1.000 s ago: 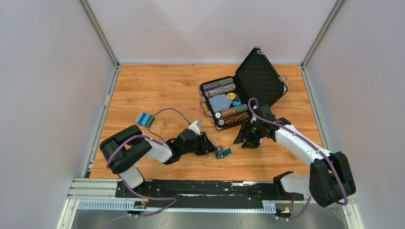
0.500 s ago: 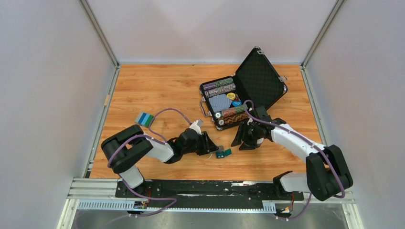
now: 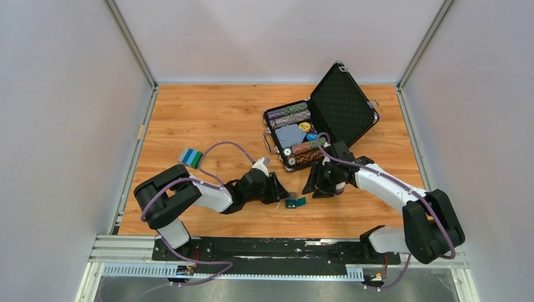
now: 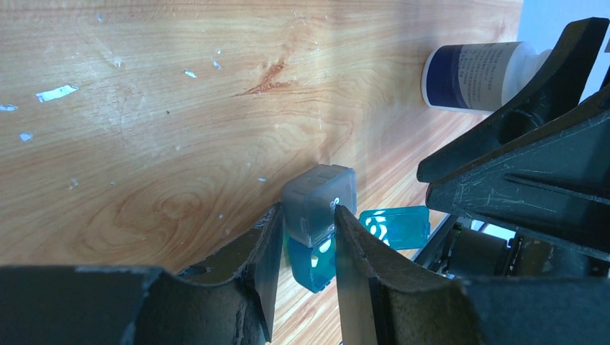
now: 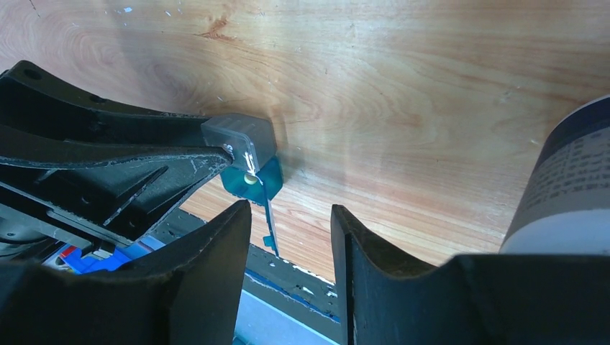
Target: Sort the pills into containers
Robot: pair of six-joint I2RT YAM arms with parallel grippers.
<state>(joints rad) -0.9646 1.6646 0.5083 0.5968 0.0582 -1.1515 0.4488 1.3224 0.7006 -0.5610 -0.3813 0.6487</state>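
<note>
My left fingers (image 4: 265, 253) pinch the teal pill box (image 4: 320, 205) by its sides. Light, slick plastic, I judge; my right fingers (image 5: 216, 251) hang half-open, empty.

Nothing really readable here; the bottle (image 4: 475, 75) label has small print, way too blurry; white marks on the teal box (image 4: 388, 226) lid, can't make them out either
</note>
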